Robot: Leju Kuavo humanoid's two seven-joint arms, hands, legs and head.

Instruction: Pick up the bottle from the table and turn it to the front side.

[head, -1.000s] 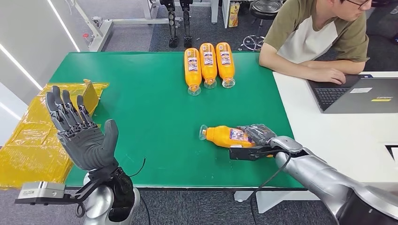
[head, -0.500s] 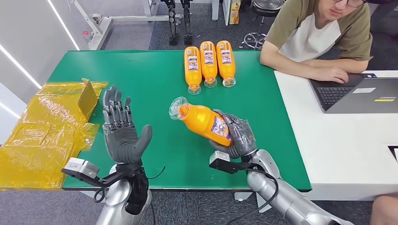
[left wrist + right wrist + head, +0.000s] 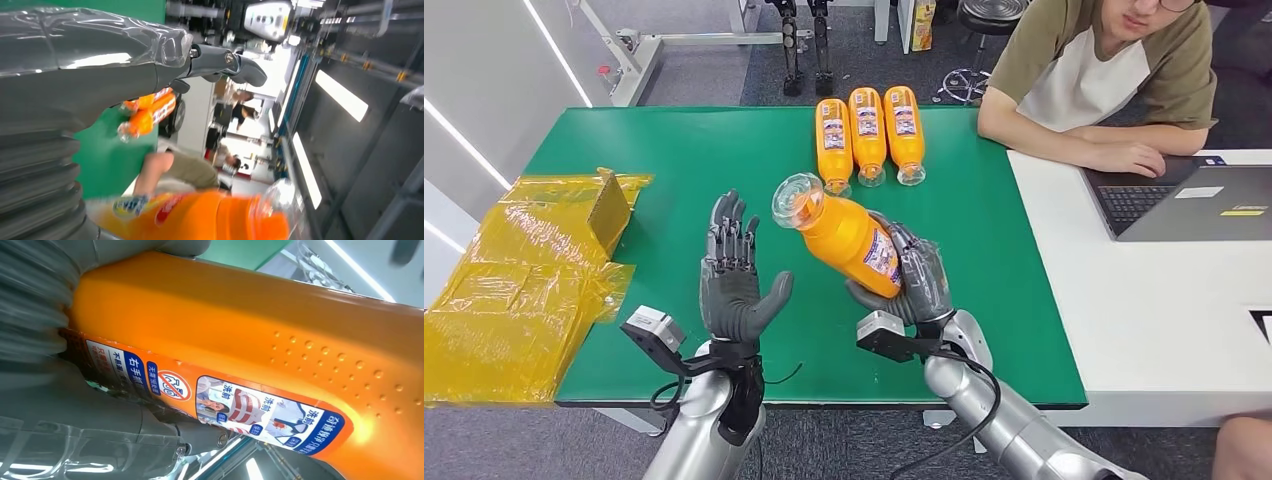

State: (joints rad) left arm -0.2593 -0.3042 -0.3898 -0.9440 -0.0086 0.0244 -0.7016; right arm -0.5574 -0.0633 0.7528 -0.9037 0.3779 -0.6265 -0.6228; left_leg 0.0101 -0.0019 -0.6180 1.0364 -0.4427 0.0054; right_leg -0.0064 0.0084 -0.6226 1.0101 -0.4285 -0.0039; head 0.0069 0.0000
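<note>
An orange bottle (image 3: pixel 849 238) is gripped, tilted, above the green table (image 3: pixel 674 170) by the right hand (image 3: pixel 914 280); the left hand (image 3: pixel 734 285) is held spread beside it.

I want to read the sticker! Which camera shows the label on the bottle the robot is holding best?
The right wrist view: the label is close and sharp. The head view shows it small on the bottle in the right hand. The left wrist view shows it blurred.

We see a green table (image 3: pixel 724 160) filling the middle of the frame. Three orange bottles (image 3: pixel 868 135) lie side by side at its upper centre edge, caps toward us. Crumpled yellow plastic wrap (image 3: pixel 519 270) overlaps its left edge, with a small cardboard piece (image 3: pixel 612 210) on it.
</note>
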